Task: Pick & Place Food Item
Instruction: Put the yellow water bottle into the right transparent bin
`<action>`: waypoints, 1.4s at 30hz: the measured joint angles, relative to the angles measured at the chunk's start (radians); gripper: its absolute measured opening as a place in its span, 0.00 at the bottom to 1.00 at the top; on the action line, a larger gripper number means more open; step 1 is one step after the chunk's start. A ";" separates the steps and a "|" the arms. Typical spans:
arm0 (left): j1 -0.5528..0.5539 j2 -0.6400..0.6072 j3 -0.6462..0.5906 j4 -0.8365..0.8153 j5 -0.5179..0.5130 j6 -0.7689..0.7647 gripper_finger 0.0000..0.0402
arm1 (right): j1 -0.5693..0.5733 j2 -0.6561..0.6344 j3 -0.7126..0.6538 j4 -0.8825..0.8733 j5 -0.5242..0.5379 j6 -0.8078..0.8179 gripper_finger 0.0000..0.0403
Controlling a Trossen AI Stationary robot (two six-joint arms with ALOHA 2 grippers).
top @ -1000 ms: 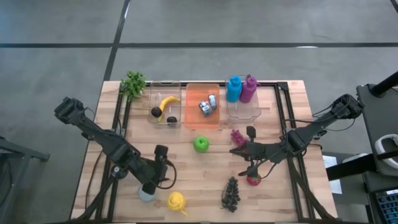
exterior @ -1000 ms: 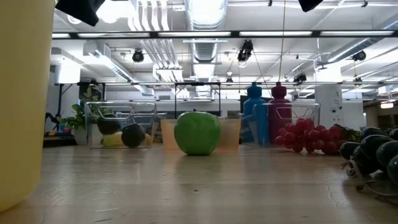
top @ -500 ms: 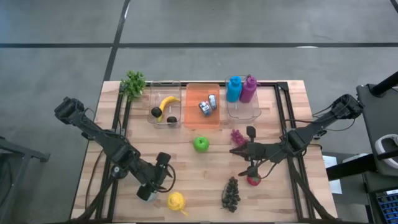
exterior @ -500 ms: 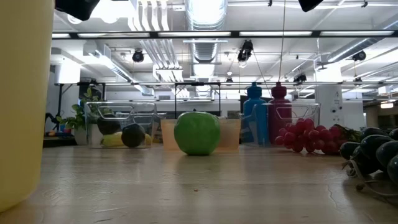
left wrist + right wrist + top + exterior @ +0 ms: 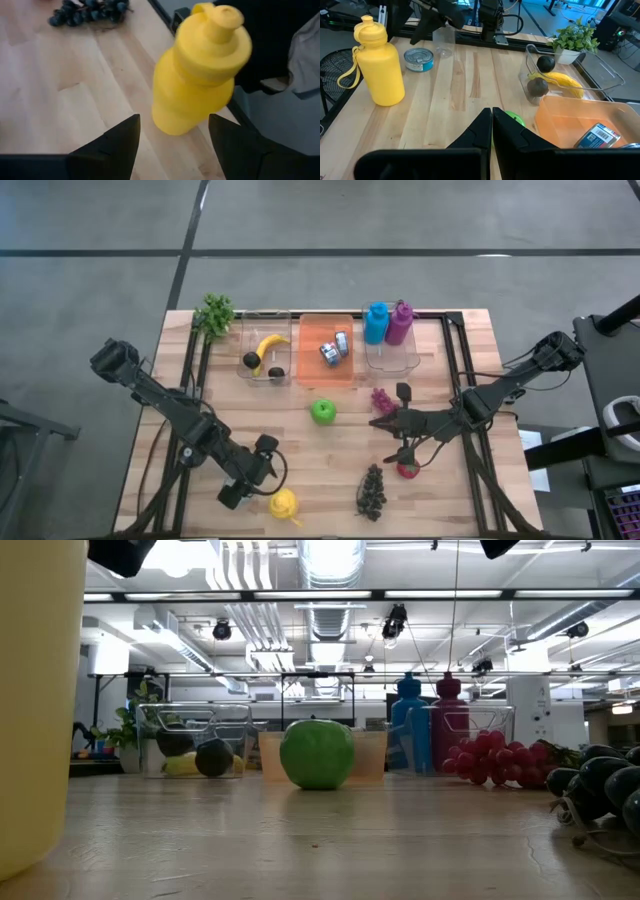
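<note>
Left gripper (image 5: 172, 137) spread wide, empty, lined up on yellow bottle (image 5: 200, 70) at near table edge — likely pre-grasp. Right gripper (image 5: 378, 423) shut, parked beside red grapes (image 5: 381, 398) — waiting.

worktop (image 5: 300, 450): pale wood planks, matt, visible grain and seams. yellow bottle (image 5: 200, 70): smooth plastic, soft sheen, matching plastic carry loop. tin can (image 5: 418, 58): metal, shiny lid, printed label around the side. clear bin (image 5: 580, 75): transparent glossy plastic; orange bin (image 5: 580, 122): translucent plastic, semi-matt. green apple (image 5: 317, 753): smooth, glossy skin with a highlight. dark grapes (image 5: 372, 492): matt-looking. blue bottle (image 5: 375, 323) and purple bottle (image 5: 399, 322): smooth plastic. left arm's fingers (image 5: 107, 150): dark, matt.
</note>
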 joint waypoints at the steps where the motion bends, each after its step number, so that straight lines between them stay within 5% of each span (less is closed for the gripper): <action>1: 0.000 0.002 0.001 0.005 0.006 -0.002 0.59 | 0.000 0.000 0.000 0.000 0.000 0.000 0.02; 18: 0.002 0.091 0.000 0.016 0.135 -0.003 0.59 | -0.001 0.000 0.000 -0.001 0.000 0.000 0.02; 28: 0.003 0.094 0.006 0.122 0.127 -0.006 0.60 | -0.001 0.000 0.000 0.000 0.000 0.000 0.02; 42: 0.010 0.094 0.004 0.068 0.123 -0.003 0.60 | 0.000 0.000 0.000 0.001 0.000 0.018 0.02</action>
